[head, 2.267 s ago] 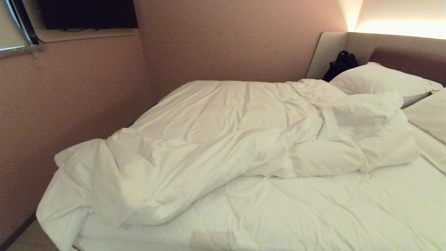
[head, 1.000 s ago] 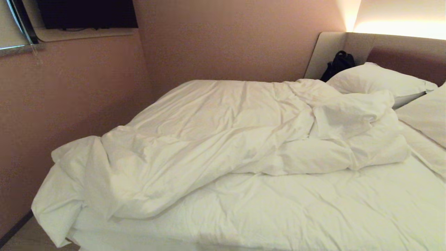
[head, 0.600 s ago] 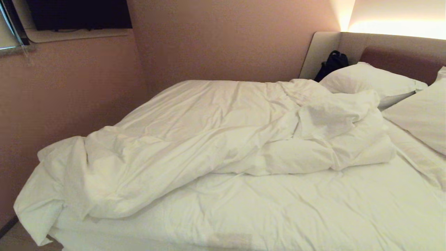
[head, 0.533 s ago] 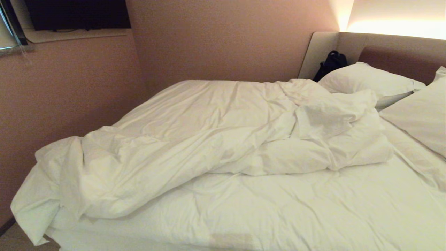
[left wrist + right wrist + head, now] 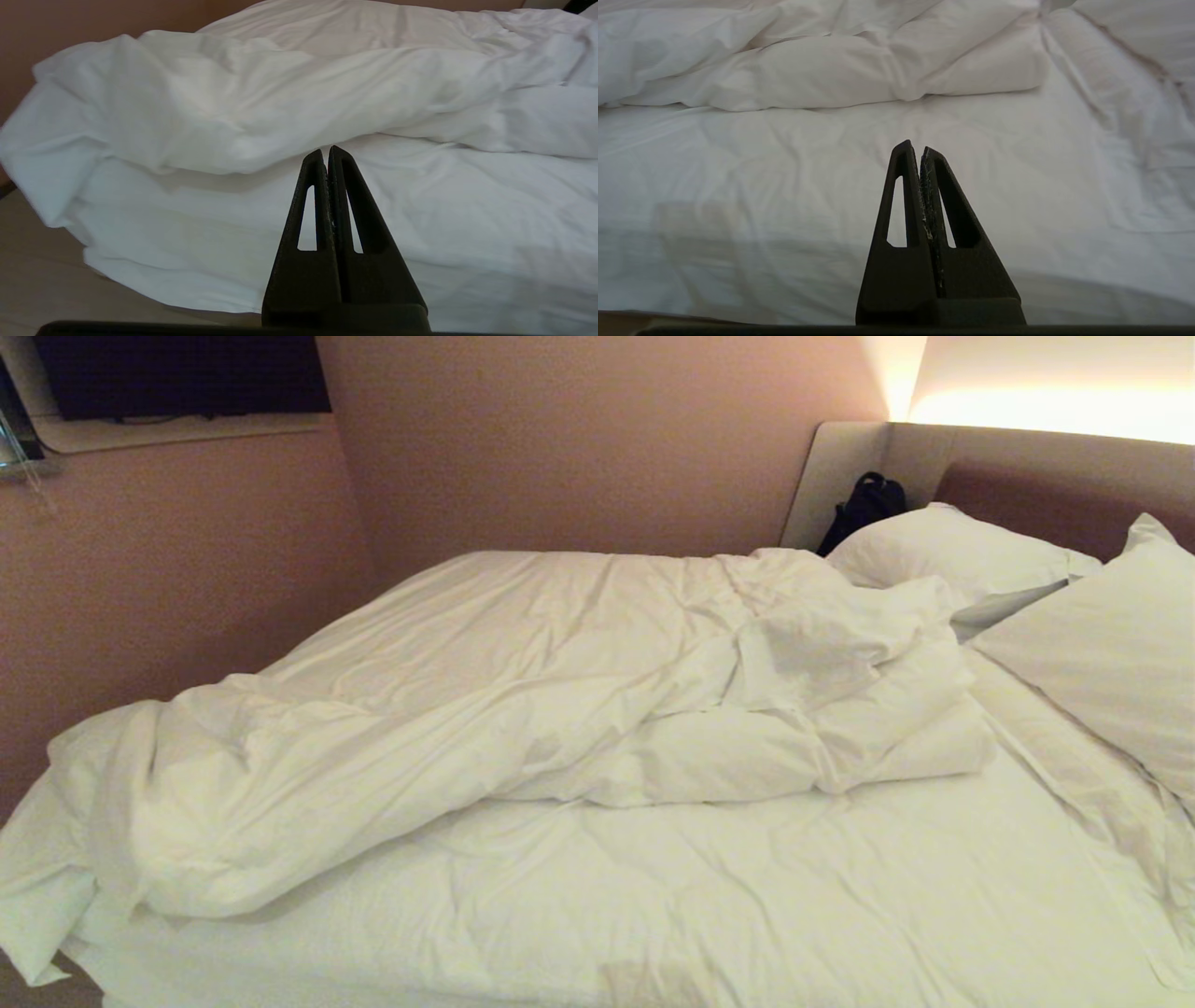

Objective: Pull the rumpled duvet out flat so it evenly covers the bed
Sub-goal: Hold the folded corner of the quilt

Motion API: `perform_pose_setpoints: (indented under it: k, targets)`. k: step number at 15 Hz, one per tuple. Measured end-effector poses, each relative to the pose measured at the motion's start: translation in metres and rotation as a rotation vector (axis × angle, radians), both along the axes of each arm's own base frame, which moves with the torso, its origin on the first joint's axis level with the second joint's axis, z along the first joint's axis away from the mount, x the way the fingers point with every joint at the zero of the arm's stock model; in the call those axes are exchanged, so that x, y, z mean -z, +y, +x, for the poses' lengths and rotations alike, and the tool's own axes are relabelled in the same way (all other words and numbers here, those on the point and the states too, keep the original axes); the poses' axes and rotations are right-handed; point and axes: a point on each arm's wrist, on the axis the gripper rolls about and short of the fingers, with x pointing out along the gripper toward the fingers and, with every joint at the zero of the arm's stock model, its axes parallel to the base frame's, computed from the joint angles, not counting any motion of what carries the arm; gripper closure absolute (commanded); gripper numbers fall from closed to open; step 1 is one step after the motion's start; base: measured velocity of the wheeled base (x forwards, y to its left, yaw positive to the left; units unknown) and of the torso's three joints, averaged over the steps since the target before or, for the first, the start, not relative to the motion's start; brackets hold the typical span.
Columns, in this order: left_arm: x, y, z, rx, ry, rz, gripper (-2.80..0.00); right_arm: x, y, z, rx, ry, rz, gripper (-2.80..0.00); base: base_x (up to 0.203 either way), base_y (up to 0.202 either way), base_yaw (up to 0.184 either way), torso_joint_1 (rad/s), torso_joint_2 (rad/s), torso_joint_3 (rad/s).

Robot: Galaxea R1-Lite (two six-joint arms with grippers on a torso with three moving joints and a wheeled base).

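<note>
well, duvet (image 5: pixel 523 709) all bunched on far half of bed (image 5: pixel 747 896), near half bare. my left pincer (image 5: pixel 326 156) and right pincer (image 5: pixel 914 151) both pressed together, holding nothing, near bed edge. nothing pulled yet. next, i think: open pincer, reach duvet's near fold, pinch, pull toward me.

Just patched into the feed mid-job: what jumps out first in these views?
The duvet dominates: it lies bunched in a thick ridge across the far half of the bed, one corner spilling off the near-left edge, leaving the near half bare. Two pillows sit at the headboard on the right, with a black bag in the corner. Both the left gripper and right gripper are shut, holding nothing.
</note>
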Motion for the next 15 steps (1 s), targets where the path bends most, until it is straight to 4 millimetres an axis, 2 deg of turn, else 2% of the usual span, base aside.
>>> perform_pose_setpoints:
  k: [4,15]
  targets:
    - [-0.0001,0.0000,0.0000,0.000,-0.001,-0.001,0.00,0.0001,0.0000,0.0000,0.000,0.001,0.001,0.00,0.000,-0.126,0.001,0.000,0.00,0.002]
    - [-0.0002,0.0000,0.0000,0.000,-0.002,-0.002,0.00,0.0000,0.0000,0.0000,-0.001,0.000,0.000,0.00,0.000,0.000,0.000,0.000,0.00,0.000]
